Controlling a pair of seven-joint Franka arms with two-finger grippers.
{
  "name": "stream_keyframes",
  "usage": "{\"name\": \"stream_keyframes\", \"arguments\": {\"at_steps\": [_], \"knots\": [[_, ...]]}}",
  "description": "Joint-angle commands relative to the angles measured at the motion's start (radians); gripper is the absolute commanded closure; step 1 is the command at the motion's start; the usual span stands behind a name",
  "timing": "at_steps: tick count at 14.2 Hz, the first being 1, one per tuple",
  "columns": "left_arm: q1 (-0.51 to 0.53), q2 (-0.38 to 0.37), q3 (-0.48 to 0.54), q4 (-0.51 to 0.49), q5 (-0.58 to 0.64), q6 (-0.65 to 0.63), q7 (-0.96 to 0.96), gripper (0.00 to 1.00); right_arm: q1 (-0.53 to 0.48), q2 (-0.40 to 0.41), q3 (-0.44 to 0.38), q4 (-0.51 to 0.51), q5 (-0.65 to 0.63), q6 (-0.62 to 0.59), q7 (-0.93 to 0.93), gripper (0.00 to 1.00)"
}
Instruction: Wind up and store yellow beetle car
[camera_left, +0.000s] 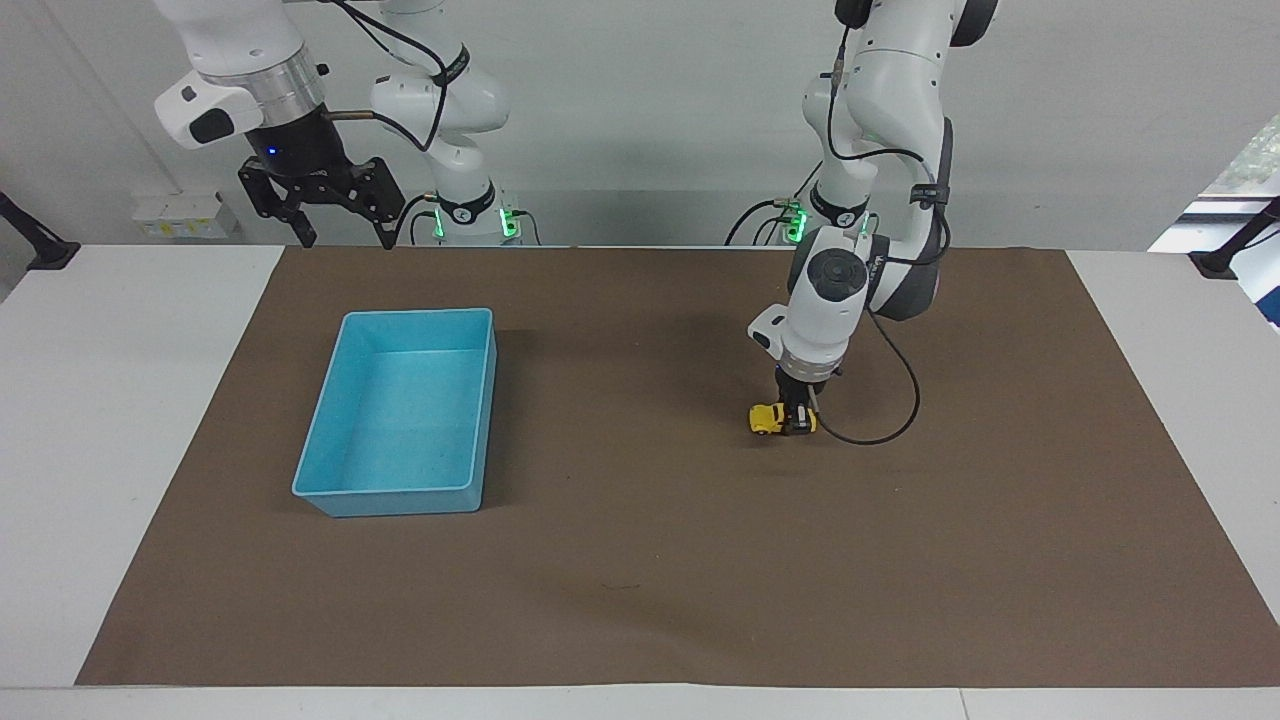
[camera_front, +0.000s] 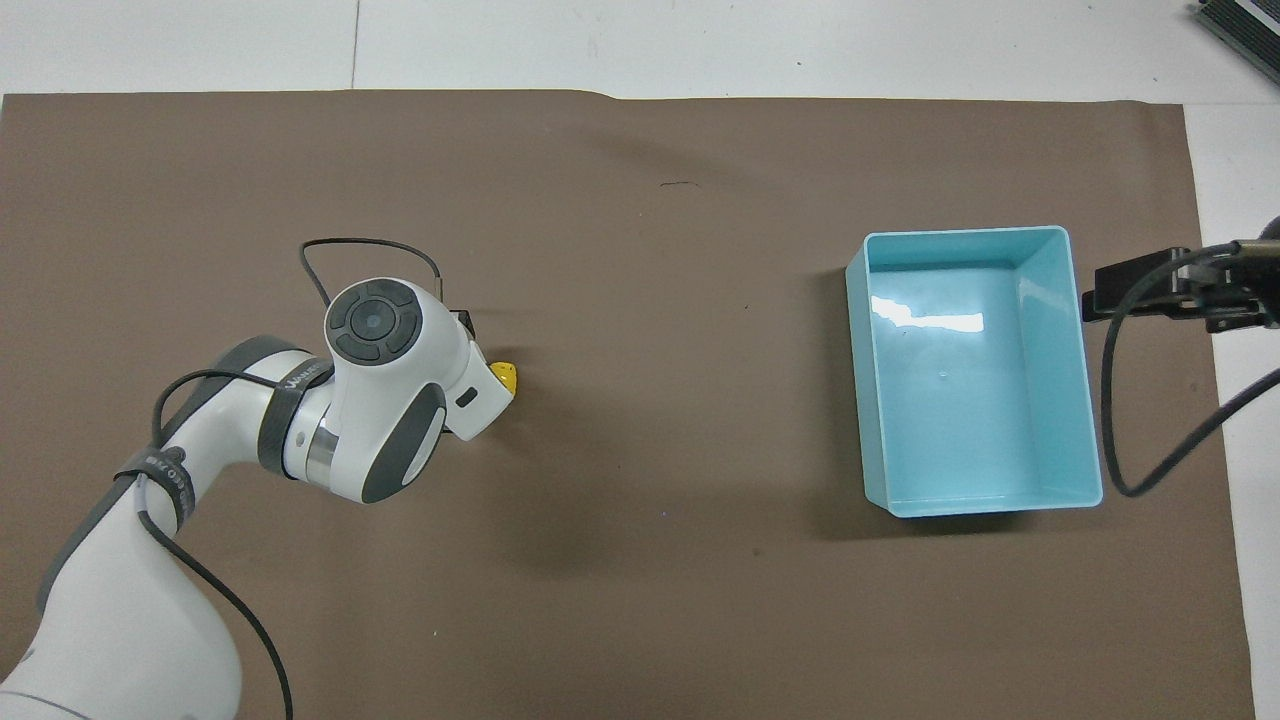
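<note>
The rectangular light-blue plastic bin (camera_front: 1062, 370) shone glossy inside; the broad brown paper-like mat (camera_front: 640, 600) under it looked matt.

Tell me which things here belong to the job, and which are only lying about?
Belong to the job:
- yellow car, on the brown mat, gripped by the left gripper
- blue bin, toward the right arm's end of the table

Only there:
- brown mat
- right gripper, waiting in the air
</note>
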Motion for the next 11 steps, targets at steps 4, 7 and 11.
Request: {"name": "stream_keyframes", "arguments": {"at_steps": [4, 7, 11], "knots": [[0.002, -0.084, 0.006, 0.062, 0.023, -0.125, 0.011, 0.00, -0.010, -0.014, 0.003, -0.005, 0.018, -0.013, 0.018, 0.00], [0.014, -0.104, 0.020, 0.133, 0.021, -0.209, -0.040, 0.00, -0.011, -0.014, 0.003, -0.005, 0.018, -0.013, 0.018, 0.00], [0.126, -0.164, 0.026, 0.147, 0.021, -0.257, -0.289, 0.00, -0.011, -0.014, 0.003, -0.005, 0.018, -0.013, 0.018, 0.00]]}}
